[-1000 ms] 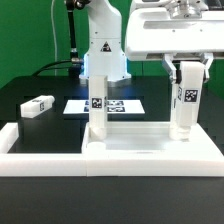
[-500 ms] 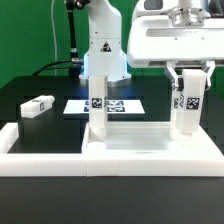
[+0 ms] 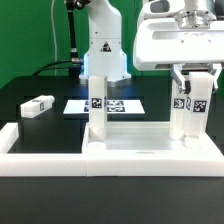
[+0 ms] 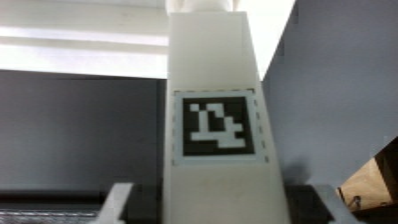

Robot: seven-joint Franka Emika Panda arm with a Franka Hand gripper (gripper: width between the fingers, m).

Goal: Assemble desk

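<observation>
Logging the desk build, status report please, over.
Pincer shut on upright leg at exterior view's right, standing on desk top. Second and third legs upright; fourth leg lies loose. Nothing blocking.

I'm seeing the held leg overfilling the wrist view, both ends cropped, its tag blurring. Exterior view: the gripper is getting clipped at the right edge; a second leg is masking part of the marker board.

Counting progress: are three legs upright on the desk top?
Yes: the middle leg, gripped leg and one behind it stand there; a loose leg lies on the table.
</observation>
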